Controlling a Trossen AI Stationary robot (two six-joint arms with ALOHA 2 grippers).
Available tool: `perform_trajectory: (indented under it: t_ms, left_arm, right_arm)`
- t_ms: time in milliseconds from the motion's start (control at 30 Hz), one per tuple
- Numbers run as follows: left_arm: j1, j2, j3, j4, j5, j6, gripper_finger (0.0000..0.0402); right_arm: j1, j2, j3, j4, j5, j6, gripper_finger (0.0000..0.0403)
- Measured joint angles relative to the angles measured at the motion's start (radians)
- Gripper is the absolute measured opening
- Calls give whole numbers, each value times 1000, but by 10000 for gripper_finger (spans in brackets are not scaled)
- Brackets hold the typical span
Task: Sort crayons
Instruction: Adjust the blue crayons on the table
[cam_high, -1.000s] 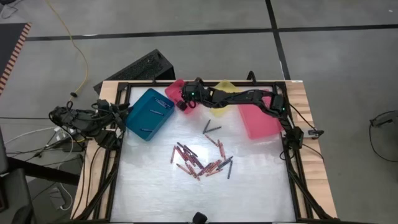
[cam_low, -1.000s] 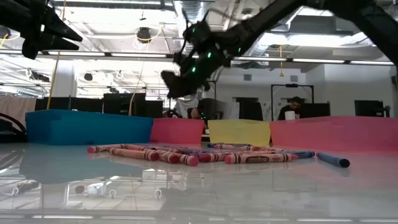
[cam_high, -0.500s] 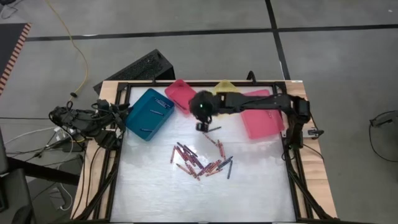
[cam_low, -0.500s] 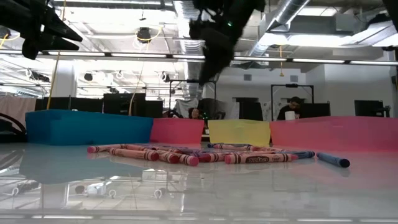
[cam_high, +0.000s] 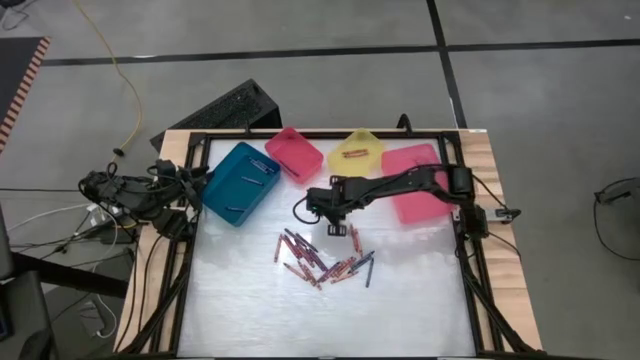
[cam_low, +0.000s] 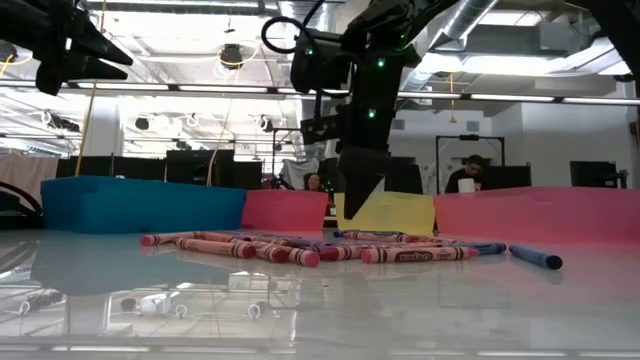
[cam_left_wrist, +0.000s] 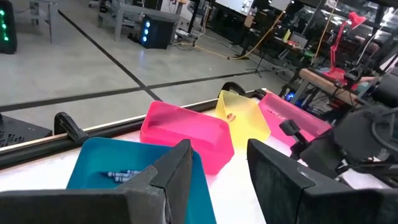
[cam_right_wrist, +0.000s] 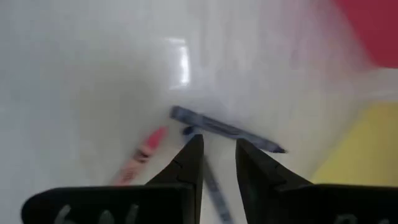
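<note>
The right gripper (cam_right_wrist: 214, 163), jaws parted and empty, hangs over a blue crayon (cam_right_wrist: 227, 130): light, stiff, brittle, best pinched mid-length.

The desk (cam_high: 400, 300) is topped with a smooth, glossy white sheet in which ceiling lights and bins are mirrored, and it is edged with pale bare wood and a black metal frame (cam_high: 470, 270). The teal bin (cam_high: 240, 182), the pink bin (cam_high: 293, 152) and the yellow bin (cam_high: 358, 156) look like smooth moulded plastic with a slight sheen. The crayons (cam_high: 320, 258) are wrapped in matt paper labels. The right claw (cam_right_wrist: 216, 163) is made of dark matt plastic.
</note>
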Motion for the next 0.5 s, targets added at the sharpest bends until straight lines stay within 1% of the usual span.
perform_trajectory:
  t_ms: [67, 167, 300, 500]
  left_arm:
    - [0, 0, 0, 0, -1, -2, 145]
    - [0, 0, 0, 0, -1, -4, 145]
    - [0, 0, 0, 0, 0, -5, 145]
    - [0, 0, 0, -1, 1, -5, 145]
  right_arm:
    - [-3, 1, 0, -1, 50, -2, 90]
    - [-14, -2, 0, -1, 73, -9, 90]
    - [-39, -4, 0, 0, 134, -10, 90]
    - [-76, 37, 1, 34, 137, -5, 90]
